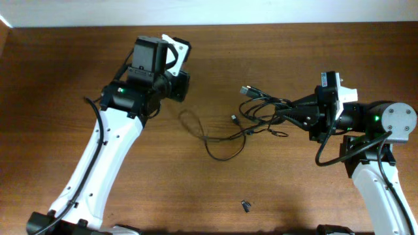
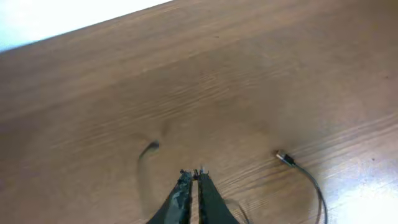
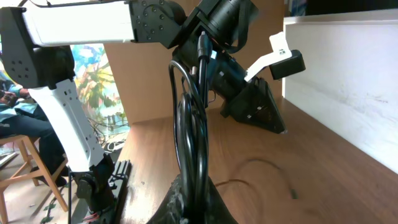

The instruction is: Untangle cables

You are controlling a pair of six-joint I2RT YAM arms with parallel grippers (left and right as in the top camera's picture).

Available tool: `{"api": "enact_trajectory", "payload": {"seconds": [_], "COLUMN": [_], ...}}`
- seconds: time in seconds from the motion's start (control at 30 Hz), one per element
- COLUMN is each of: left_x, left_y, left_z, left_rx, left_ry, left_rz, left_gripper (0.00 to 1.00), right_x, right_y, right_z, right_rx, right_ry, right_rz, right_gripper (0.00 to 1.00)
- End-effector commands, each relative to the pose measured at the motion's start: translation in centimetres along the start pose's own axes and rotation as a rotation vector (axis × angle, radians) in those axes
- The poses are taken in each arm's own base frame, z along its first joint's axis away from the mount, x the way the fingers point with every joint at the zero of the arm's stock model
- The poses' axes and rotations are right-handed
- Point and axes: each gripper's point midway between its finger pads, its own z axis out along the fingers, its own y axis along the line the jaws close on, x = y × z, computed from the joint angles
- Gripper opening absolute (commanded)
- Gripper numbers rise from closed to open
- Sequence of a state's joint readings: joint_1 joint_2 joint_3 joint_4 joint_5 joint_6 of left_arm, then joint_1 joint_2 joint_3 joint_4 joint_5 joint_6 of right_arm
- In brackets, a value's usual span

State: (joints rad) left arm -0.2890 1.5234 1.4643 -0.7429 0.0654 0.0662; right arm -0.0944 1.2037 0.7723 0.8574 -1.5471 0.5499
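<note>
**Overhead view.** The wooden table [image 1: 65,65] carries the cables [image 1: 260,108], which form a knot right of centre. One slack loop trails left from the knot across the bare wood. A plug [image 1: 245,91] sticks out at the knot's upper left. The right gripper [image 1: 282,112] reaches in from the right, its fingers clamped on the knotted cords. The left gripper [image 1: 181,85] sits above the far end of the loop, apart from the knot. A small dark loose piece [image 1: 246,206] lies alone near the front edge, well apart from everything else.

**Left wrist view.** The left gripper [image 2: 194,176] points down at the table [image 2: 249,74] with its fingers pressed together. No cord is pinched between them. One cable end with a silvery plug [image 2: 285,158] lies flat to the right of the fingertips, its cord curving away towards the lower edge. A blurred thin streak shows to the left of the fingertips.

**Right wrist view.** The right gripper [image 3: 193,199] is closed on the cables [image 3: 194,124]. These rise from the fingers as a bundle of several black strands (lifted clear of the wood). Behind the bundle stands the left arm [image 3: 81,22], and a faint cord lies on the table [image 3: 323,168].
</note>
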Motion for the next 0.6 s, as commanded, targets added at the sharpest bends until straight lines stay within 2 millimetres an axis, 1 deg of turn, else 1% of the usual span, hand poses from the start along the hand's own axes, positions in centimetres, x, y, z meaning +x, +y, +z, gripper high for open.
{"api": "enact_trajectory", "payload": {"seconds": [0.0, 0.07, 0.1, 0.17, 0.2, 0.27, 0.3, 0.37, 0.47, 0.5, 0.57], "left_x": [-0.3, -0.3, -0.6, -1.1, -1.7, -2.0, -2.3, -2.5, -3.0, -3.1, -3.2], "left_y": [0.3, -0.8, -2.2, -4.9, -6.9, -8.6, -9.5, -10.4, -12.8, -13.1, -13.2], "left_z": [-0.1, -0.2, -0.3, -1.2, -2.3, -3.9, -5.0, -6.5, -10.9, -11.6, -12.5], "left_rx": [-0.012, 0.054, 0.133, 0.294, 0.411, 0.520, 0.570, 0.632, 0.801, 0.821, 0.821], "left_ry": [-0.006, -0.007, -0.017, -0.056, -0.103, -0.151, -0.175, -0.203, -0.285, -0.301, -0.321], "left_rz": [-0.083, -0.083, -0.051, 0.065, 0.137, 0.199, 0.209, 0.218, 0.253, 0.261, 0.272], "left_gripper": [0.99, 0.99, 0.99, 1.00, 0.99, 0.99, 0.99, 0.99, 0.99, 0.99, 0.99], "right_x": [-0.5, -0.5, -0.4, -0.4, -0.6, -0.9, -1.1, -1.5, -1.9, -2.0, -2.1], "right_y": [0.3, 0.3, 0.3, 0.2, -0.1, -0.6, -0.9, -1.6, -2.2, -2.4, -2.4], "right_z": [0.2, 0.2, 0.2, 0.2, 0.2, 0.2, 0.2, 0.1, 0.0, 0.0, 0.0], "right_rx": [-0.014, -0.014, -0.013, -0.007, 0.009, 0.038, 0.052, 0.093, 0.125, 0.133, 0.135], "right_ry": [0.003, 0.003, 0.003, 0.000, -0.010, -0.030, -0.039, -0.069, -0.093, -0.101, -0.106], "right_rz": [-0.012, -0.011, -0.003, 0.020, 0.042, 0.060, 0.061, 0.102, 0.129, 0.148, 0.152], "right_gripper": [0.04, 0.04, 0.04, 0.04, 0.04, 0.04, 0.04, 0.04, 0.04, 0.04, 0.04]}}
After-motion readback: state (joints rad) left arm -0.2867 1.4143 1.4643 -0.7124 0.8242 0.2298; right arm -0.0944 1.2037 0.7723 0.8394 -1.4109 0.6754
